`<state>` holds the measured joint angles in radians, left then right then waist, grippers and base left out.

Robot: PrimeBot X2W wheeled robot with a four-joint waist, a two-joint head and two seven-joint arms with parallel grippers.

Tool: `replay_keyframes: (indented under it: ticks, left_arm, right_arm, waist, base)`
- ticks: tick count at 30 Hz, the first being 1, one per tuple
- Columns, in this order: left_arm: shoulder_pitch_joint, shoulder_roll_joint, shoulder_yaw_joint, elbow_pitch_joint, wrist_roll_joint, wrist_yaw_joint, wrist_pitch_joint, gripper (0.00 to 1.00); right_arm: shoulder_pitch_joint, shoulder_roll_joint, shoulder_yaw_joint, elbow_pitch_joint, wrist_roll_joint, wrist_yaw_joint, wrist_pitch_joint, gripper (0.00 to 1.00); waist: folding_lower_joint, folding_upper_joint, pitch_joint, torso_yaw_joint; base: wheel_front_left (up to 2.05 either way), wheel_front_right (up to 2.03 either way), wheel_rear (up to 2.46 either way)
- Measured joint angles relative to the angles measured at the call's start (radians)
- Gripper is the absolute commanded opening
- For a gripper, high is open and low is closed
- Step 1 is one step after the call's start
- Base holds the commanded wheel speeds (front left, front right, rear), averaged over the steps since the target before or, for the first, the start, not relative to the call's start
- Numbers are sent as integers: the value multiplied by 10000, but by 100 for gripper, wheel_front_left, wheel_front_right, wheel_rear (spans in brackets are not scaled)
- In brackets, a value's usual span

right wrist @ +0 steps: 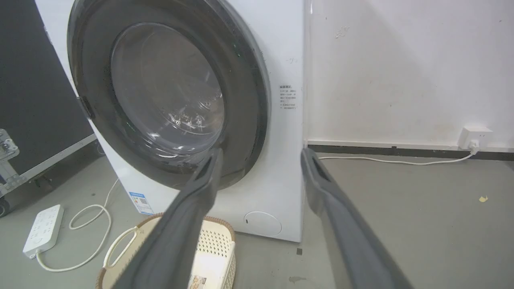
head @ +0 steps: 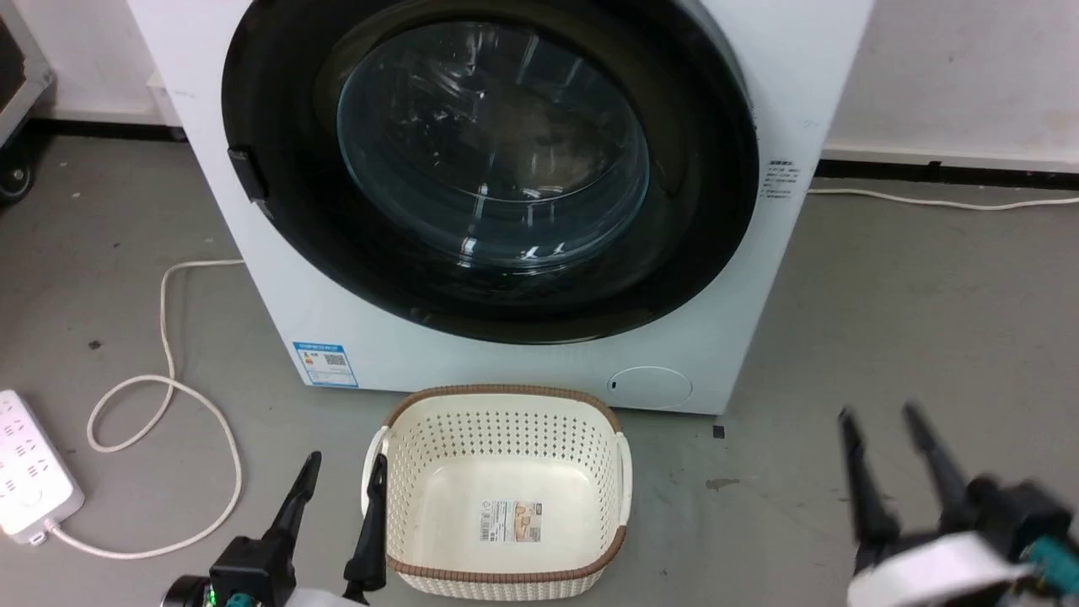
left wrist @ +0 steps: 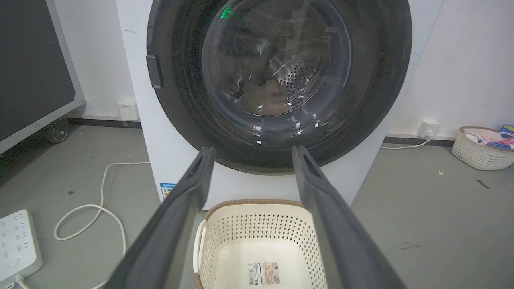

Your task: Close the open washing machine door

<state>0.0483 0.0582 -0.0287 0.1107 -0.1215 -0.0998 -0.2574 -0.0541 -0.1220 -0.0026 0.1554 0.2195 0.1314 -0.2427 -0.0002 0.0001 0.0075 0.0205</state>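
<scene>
Looking down from the head camera, I see a white power strip [head: 29, 472] at the left edge of the floor, its pale cable [head: 169, 396] looping toward the machine. Next, at the lower left, my left gripper [head: 346, 459] hangs with its two dark fingers spread apart, gripping nothing, just beside the left rim of a cream perforated basket [head: 506, 393]. That basket sits on the floor directly in front of the washing machine [head: 523, 371]. The washing machine door [head: 493, 143], round and glossy black with a clear glass bowl at its centre, lies flat against the machine's front and spans most of its width. A blue sticker [head: 324, 364] marks the front's lower left corner. At the lower right, my right gripper [head: 878, 413] looks blurred, its fingers apart and gripping nothing, above the floor and well apart from the door.
</scene>
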Motion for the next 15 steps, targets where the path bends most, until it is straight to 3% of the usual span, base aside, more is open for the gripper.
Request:
replay_keyframes:
  ticks: [6, 12, 13, 15]
  left_arm:
    - [165, -10, 10, 121, -15, 4, 0, 100]
    - [164, -13, 10, 140, 4, 2, 0, 100]
    - [164, -19, -19, 171, 6, 2, 0, 0]
    - [163, -27, -13, 169, 6, 4, 15, 0]
  right_arm:
    - [975, 481, -52, -431, -842, 0, 79, 100]
    - [1094, 627, -65, -426, -988, 0, 121, 100]
    - [1094, 633, -67, -414, -995, 0, 121, 0]
    - [1085, 631, -61, -414, -986, 0, 121, 0]
  waist:
    - [2, 0, -112, -89]
    - [3, 0, -147, -97]
    - [2, 0, -155, -91]
    - [2, 0, -158, -92]
  base:
    - [0, 0, 0]
    - [0, 0, 0]
    - [0, 0, 0]
    - [0, 0, 0]
